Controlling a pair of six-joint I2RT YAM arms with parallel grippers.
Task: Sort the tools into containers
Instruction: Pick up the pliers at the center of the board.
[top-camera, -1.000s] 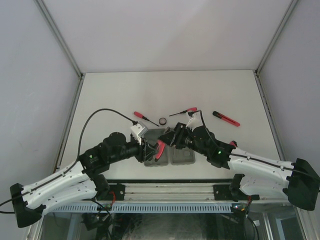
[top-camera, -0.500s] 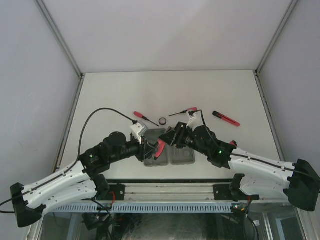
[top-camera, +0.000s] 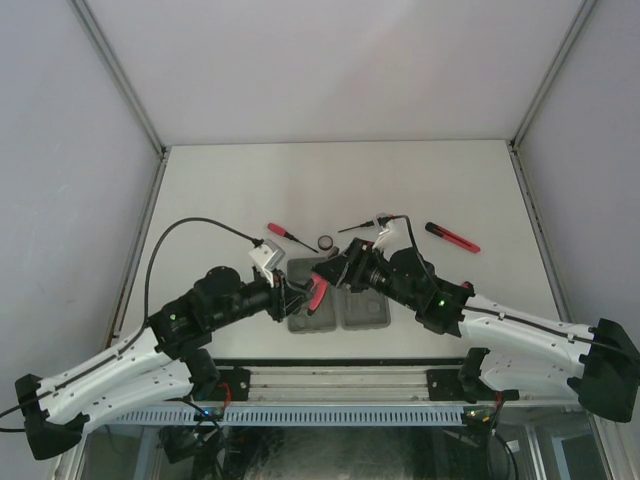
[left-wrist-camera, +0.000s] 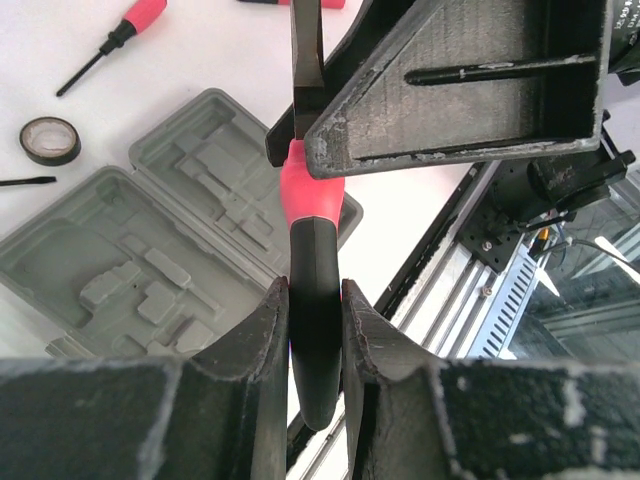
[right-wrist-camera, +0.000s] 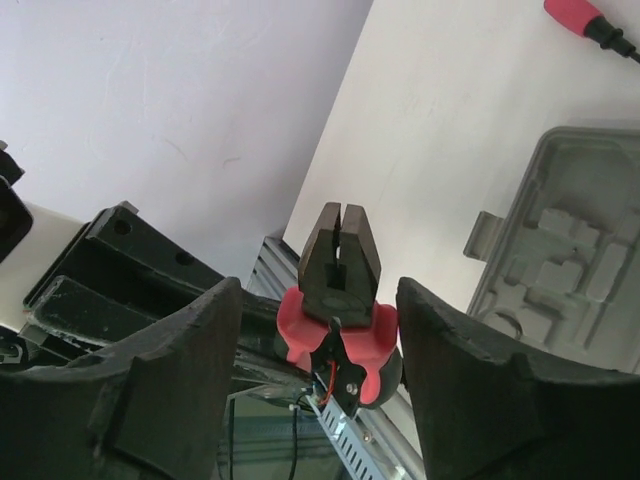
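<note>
The left pincer now pinches the pliers by the handles, held above the open grey case. The right pincer has just spread (its fingers no longer touch the head), so the handover seems complete and placing can follow.
</note>
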